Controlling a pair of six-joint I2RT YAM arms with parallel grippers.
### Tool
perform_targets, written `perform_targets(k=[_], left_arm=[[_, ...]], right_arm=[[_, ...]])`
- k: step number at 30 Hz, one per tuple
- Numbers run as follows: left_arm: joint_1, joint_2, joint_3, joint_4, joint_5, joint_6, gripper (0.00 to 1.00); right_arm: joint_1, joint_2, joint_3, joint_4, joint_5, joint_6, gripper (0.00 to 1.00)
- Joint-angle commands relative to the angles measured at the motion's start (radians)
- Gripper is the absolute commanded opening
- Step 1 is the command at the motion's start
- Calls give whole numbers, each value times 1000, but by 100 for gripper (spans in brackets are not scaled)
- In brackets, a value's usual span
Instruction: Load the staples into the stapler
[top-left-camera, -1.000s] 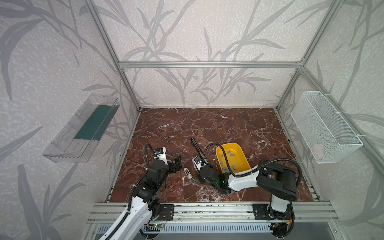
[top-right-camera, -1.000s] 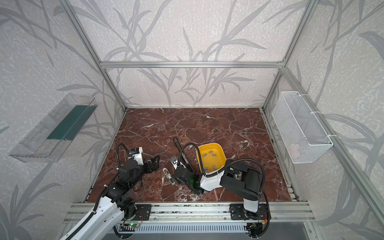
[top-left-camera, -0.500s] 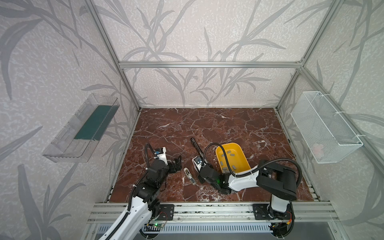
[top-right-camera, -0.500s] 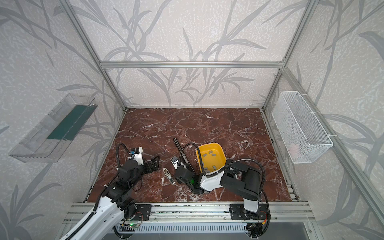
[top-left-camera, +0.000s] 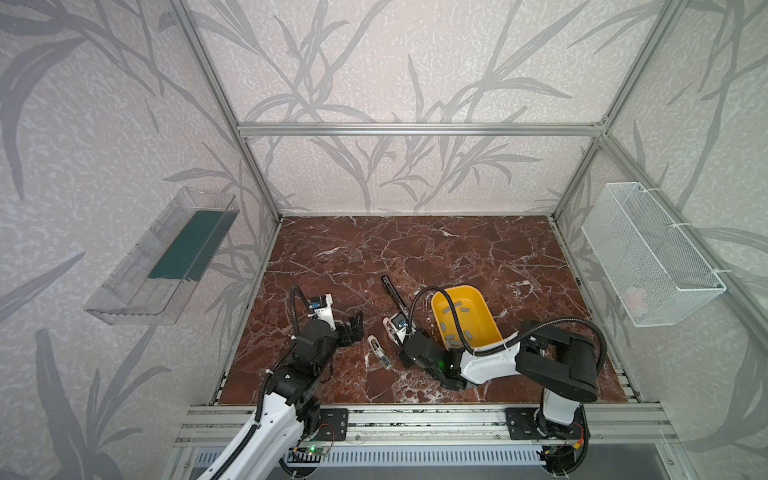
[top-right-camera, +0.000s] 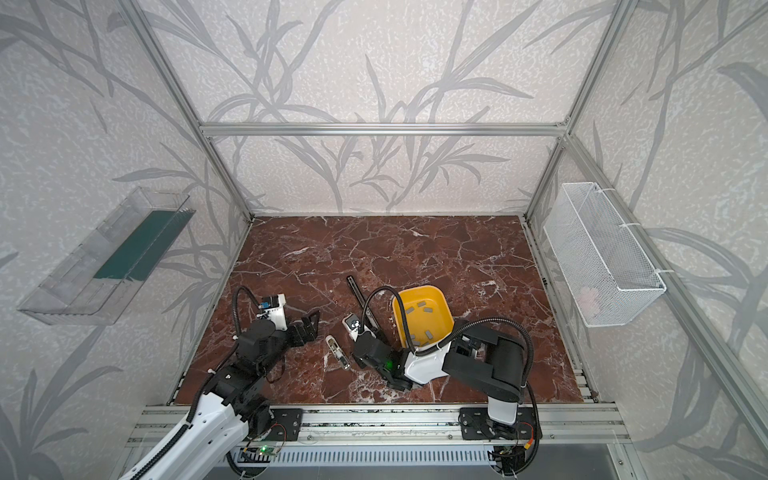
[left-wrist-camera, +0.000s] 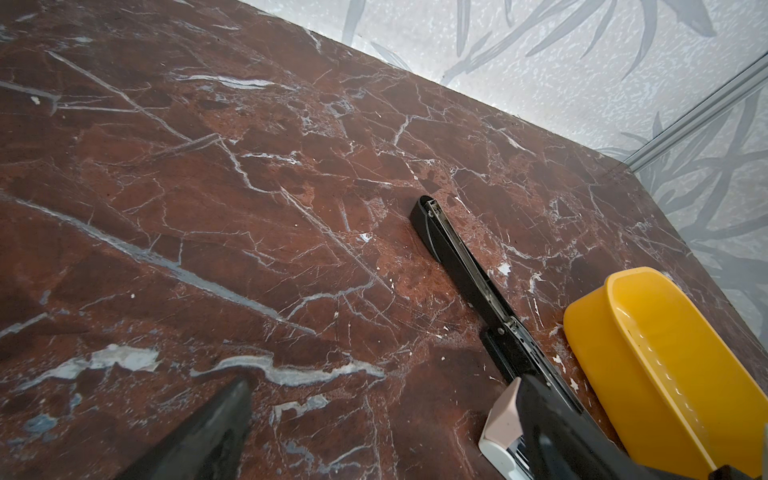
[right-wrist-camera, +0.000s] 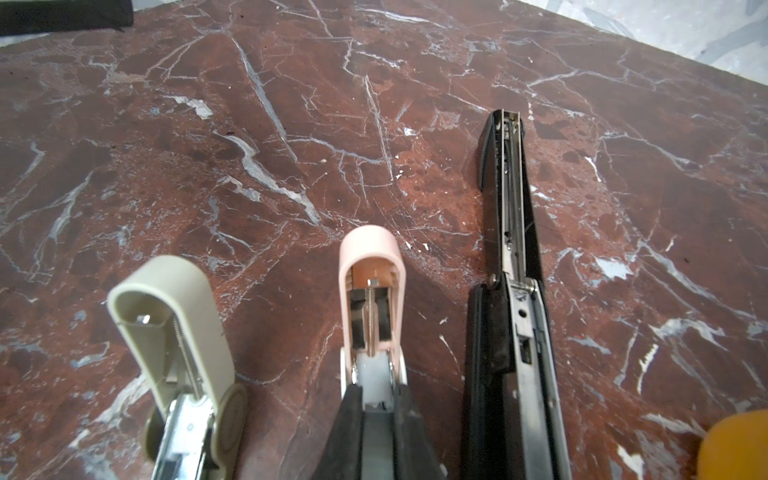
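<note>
Three staplers lie open side by side: a beige one, a pink one and a long black one. My right gripper sits low over the pink stapler's white channel, its black fingers shut on a flat grey strip of staples. More staples lie in the yellow bin. In both top views the right wrist partly hides the pink stapler. The beige stapler lies between the two arms. My left gripper stands open and empty over bare table, left of the staplers.
The black stapler runs away from the yellow bin's near left side toward the table's middle. A clear tray hangs on the left wall and a white wire basket on the right wall. Aluminium rails edge the front.
</note>
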Motion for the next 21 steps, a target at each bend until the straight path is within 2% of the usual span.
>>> perform_targets(k=[1,21], left_arm=[[-5,0,6,21,-9,6,99],[-6,1,7,22,-10,7,99]], right_arm=[[-5,-45,-25,60,-26,-22,13],[-23,-34,-10,36,-39,-30,13]])
